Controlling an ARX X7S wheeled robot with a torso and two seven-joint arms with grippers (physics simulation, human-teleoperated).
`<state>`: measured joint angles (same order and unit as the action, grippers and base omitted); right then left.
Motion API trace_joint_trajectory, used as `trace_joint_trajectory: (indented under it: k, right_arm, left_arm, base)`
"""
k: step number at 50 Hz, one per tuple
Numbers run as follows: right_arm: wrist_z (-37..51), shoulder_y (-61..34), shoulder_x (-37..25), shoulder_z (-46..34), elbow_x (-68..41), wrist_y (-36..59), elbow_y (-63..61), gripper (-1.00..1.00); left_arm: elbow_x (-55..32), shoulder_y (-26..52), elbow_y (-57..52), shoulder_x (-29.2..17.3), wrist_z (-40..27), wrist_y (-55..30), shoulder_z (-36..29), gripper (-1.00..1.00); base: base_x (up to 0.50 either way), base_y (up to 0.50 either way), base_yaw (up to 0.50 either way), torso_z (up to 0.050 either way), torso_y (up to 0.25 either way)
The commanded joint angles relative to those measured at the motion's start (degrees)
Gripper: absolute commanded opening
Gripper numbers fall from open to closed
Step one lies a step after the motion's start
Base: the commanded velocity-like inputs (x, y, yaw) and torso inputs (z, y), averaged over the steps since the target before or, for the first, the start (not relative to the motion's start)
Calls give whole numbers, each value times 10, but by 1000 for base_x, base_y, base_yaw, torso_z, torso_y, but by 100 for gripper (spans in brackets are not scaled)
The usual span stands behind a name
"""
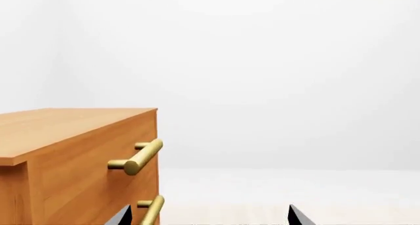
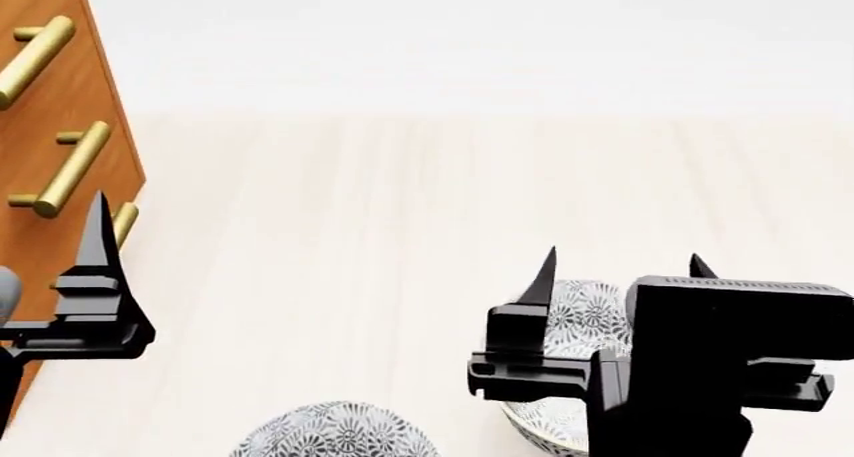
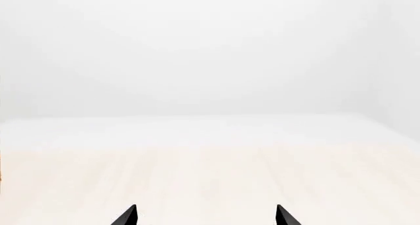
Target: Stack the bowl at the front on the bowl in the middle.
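Head view, far left edge: wooden cabinet (image 2: 74, 117) with brass bar handles (image 2: 70, 167), running from the upper left corner down the side. Just below it, at lower left, left gripper (image 2: 67, 277), only one black pointed fingertip clearly showing, aimed up the frame; from the left wrist view, two fingertips well apart at the bottom edge, so spread and holding nothing, with the same cabinet (image 1: 72, 151) filling the lower left.

Bottom centre of the head view: patterned grey-and-white bowl (image 2: 334, 432), cut off by the lower edge, lying between the two grippers and touched by neither.

Lower right: second patterned bowl (image 2: 581, 322), largely hidden under the black body of the right arm. Right gripper (image 2: 621, 267) directly over this bowl, fingertips pointing up the frame, one near the bowl's left part, the other near its upper right rim; jaws parted, empty. Right wrist view: two tips apart at the bottom edge over pale wood floor (image 3: 210, 176), no bowl visible.
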<state>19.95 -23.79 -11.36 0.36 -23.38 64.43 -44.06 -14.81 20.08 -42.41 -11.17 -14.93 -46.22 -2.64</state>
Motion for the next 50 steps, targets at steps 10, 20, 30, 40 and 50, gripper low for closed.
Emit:
trace_joint_trajectory:
  k: [10, 20, 30, 40, 50]
  right_arm:
    - [499, -285, -101, 190, -602, 247, 147, 100]
    - [676, -343, -193, 43, -919, 165, 394, 100]
    - [616, -379, -213, 2, -850, 186, 486, 100]
    - [341, -374, -250, -88, -634, 119, 698, 100]
    - [299, -376, -247, -115, -603, 105, 725, 100]
  left_arm:
    - [-7, 1, 2, -4, -8, -2, -2, 100]
    - [-13, 7, -2, -6, -12, -10, 0, 100]
    - [-16, 5, 4, -9, -14, -4, 1, 100]
    - [-14, 0, 22, -14, -11, 14, -2, 100]
    - [-15, -1, 29, -16, -13, 21, -4, 100]
  base:
    - [0, 0, 0, 0, 0]
    - [0, 0, 0, 0, 0]
    - [0, 0, 0, 0, 0]
    - [0, 0, 0, 0, 0]
    - [0, 0, 0, 0, 0]
